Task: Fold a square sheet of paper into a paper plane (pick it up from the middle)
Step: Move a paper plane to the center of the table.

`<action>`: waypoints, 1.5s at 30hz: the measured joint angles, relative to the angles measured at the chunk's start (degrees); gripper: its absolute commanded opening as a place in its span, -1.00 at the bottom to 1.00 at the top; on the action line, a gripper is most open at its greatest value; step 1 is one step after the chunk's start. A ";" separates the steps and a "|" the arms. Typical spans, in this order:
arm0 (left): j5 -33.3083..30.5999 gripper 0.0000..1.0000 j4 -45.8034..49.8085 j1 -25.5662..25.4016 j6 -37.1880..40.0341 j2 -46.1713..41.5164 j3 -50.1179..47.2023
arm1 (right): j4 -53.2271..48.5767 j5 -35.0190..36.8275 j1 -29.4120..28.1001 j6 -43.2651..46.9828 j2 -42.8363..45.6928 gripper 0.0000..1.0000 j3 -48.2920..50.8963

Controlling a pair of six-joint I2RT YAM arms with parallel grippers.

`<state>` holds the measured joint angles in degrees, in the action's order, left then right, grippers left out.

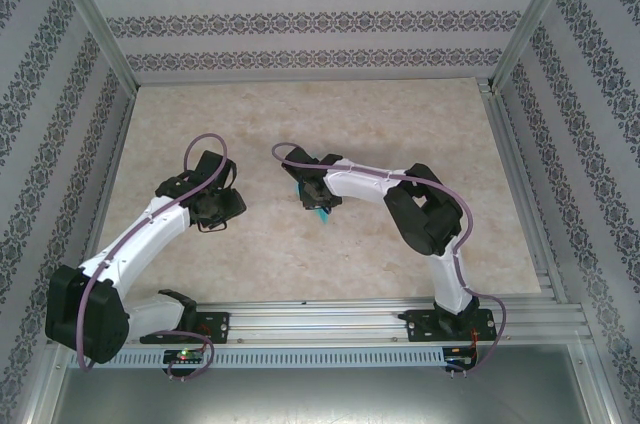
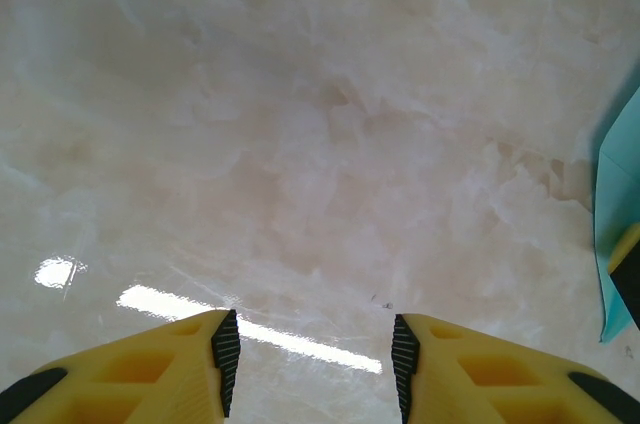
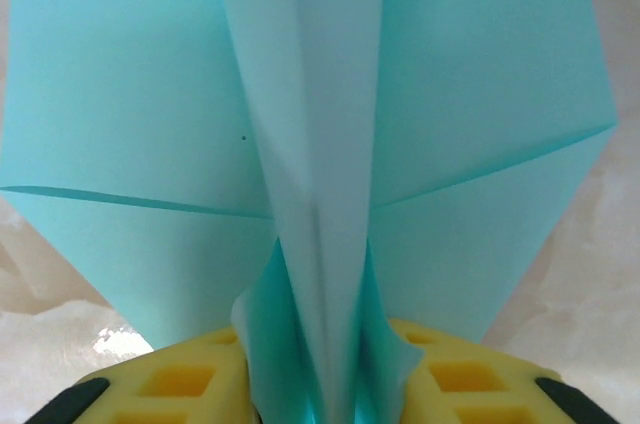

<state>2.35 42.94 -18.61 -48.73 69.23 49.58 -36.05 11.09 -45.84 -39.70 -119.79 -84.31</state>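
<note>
Over on the left, the left gripper point(image 1: 218, 208) point(image 2: 312, 349) is hovering low over the glossy, beige marble-patterned tabletop point(image 1: 300, 124) point(image 2: 300, 144). Its yellow fingers with black ribbed pads point(image 2: 226, 349) are standing clearly apart, with nothing but bare surface showing in the gap. Off to that gripper's right, near but not touching it, a turquoise edge is peeking in: that is the paper plane point(image 1: 321, 214) point(image 2: 615, 234) point(image 3: 320, 124), a folded dart of thin turquoise paper. Moving across to the right gripper point(image 1: 317, 202) point(image 3: 320, 369), we are looking straight along the fold from the wrist. The raised centre crease is running down into the gap between the two yellow fingers point(image 3: 180, 384), and the wings are spreading out to either side ahead of the fingertips, over the tabletop. The fingers are sitting on both sides of that crease, the paper bulging a little against them, but whether they are pressing on it or standing just off it, I cannot tell. From above, the two grippers are sitting near each other, apart, around the middle of the tabletop.
</note>
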 measured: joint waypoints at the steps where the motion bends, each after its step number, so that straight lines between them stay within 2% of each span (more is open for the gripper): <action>1: 0.02 -0.04 -0.02 0.00 0.00 0.11 0.00 | 0.00 0.00 0.02 -0.37 -0.07 -0.19 -0.04; 20: 1.09 -0.04 -0.22 0.00 0.00 0.44 -0.13 | 1.44 -1.09 0.74 -5.16 0.17 -0.09 0.50; 23: 1.44 -0.04 -0.22 0.00 0.00 0.44 -0.13 | 1.31 -1.38 0.74 -5.09 0.48 0.01 0.46; 29: 1.95 -0.03 -0.22 0.00 0.02 0.42 -0.13 | -0.22 -1.53 0.74 -4.96 2.34 0.08 0.48; 39: 2.14 0.11 -0.46 0.04 0.70 0.42 -0.13 | -0.96 -0.46 0.72 -4.68 13.51 0.22 2.80; 42: 2.03 0.18 -0.68 0.11 1.14 0.13 -0.11 | -0.50 3.04 0.59 -3.48 20.92 0.34 6.99; 45: 1.20 0.39 -0.92 0.26 2.12 -1.16 -0.13 | 0.09 9.46 0.20 -2.03 31.69 0.48 12.35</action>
<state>3.55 42.02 -18.35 -46.61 68.07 49.45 -35.97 20.56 -45.65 -41.74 -88.09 -71.96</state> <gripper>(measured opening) 0.647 0.704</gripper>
